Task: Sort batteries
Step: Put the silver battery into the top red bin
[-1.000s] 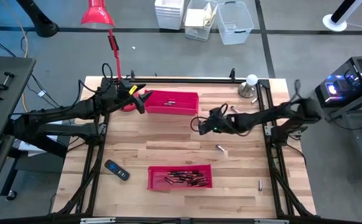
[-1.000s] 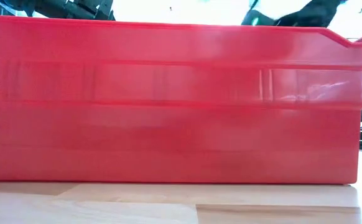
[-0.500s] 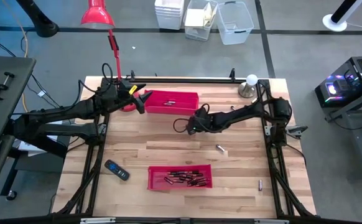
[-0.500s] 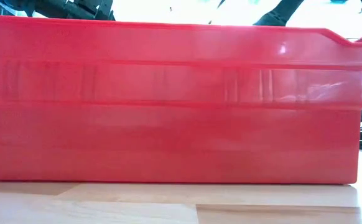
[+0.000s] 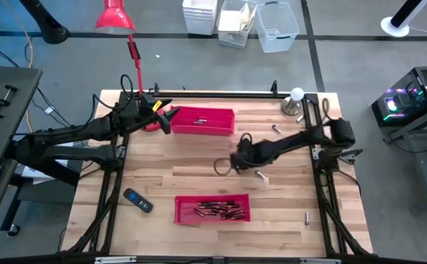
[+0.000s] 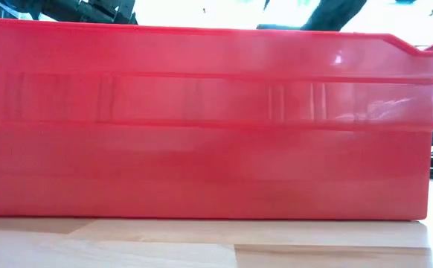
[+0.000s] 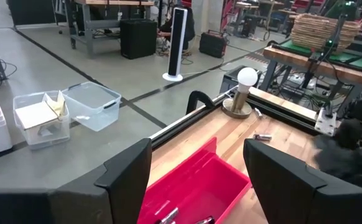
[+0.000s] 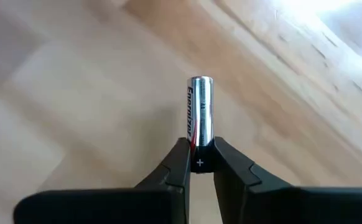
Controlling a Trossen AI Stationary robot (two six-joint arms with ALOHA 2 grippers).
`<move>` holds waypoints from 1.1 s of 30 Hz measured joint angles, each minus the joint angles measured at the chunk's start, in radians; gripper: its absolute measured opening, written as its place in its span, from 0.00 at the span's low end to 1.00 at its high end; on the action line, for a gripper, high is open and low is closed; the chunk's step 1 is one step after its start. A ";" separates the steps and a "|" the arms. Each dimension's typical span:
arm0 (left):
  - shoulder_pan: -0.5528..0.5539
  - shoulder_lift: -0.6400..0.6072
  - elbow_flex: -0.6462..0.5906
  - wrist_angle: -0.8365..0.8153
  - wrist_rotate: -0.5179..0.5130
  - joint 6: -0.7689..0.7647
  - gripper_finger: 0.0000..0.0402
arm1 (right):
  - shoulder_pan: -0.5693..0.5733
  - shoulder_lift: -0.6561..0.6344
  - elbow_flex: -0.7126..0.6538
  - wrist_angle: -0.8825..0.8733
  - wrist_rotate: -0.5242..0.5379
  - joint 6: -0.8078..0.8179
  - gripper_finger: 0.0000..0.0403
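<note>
Here, right gripper [image 8: 199, 163] pinching an Energizer battery [image 8: 200, 118] over bare table [image 5: 191, 172] centre, near red tray [image 5: 212, 208] at 6 o'clock, left gripper [image 7: 196, 171] spread above far tray's [image 5: 202, 121] 9 o'clock edge.

Low view: the near red tray [image 6: 201, 123] fills almost the whole frame, its left side cut off, hiding the table behind it; only dark arm parts [image 6: 328, 13] show above its rim. High view: the batteries [image 5: 217, 210] in the near tray are too small to count or tell apart. Left wrist view: the far red tray [image 7: 196, 190] is cut off at the frame's edge, and the other arm [image 7: 349, 152] is blurred. Right wrist view: the table [image 8: 75, 93] is blurred.
</note>
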 joint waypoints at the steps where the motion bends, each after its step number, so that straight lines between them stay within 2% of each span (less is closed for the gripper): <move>1: 0.000 0.000 0.000 0.000 0.000 0.000 0.62 | 0.022 -0.022 0.000 -0.029 0.002 0.017 0.09; 3: 0.000 0.000 0.000 -0.001 0.000 0.000 0.62 | 0.062 -0.073 0.002 -0.087 0.025 0.066 0.09; 5: 0.000 0.000 0.000 -0.001 0.000 0.000 0.62 | 0.090 -0.122 0.002 -0.074 0.064 0.116 0.09; 8: 0.000 0.000 0.000 -0.001 0.000 0.000 0.62 | 0.098 -0.172 0.002 0.028 0.145 0.126 0.09; 12: 0.000 0.000 0.000 -0.003 0.000 0.000 0.62 | 0.019 -0.186 0.003 0.257 0.200 0.014 0.09; 16: 0.000 0.000 0.000 -0.003 0.000 0.000 0.62 | -0.099 -0.180 0.003 0.509 0.111 -0.124 0.09; 19: 0.000 0.000 0.000 -0.003 0.000 0.000 0.62 | -0.182 -0.180 0.004 0.612 0.068 -0.154 0.09; 21: 0.000 0.000 0.000 -0.003 0.000 0.000 0.62 | -0.236 -0.180 0.004 0.628 0.014 -0.148 0.13; 26: 0.000 0.000 0.000 -0.003 -0.001 0.000 0.62 | -0.339 -0.172 0.004 0.631 -0.229 -0.174 0.26; 30: 0.000 0.000 0.000 -0.003 -0.003 0.001 0.62 | -0.351 -0.176 0.004 0.628 -0.284 -0.229 0.40; 33: 0.000 0.000 0.000 -0.003 -0.003 0.001 0.62 | -0.358 -0.205 0.004 0.572 -0.369 -0.243 0.47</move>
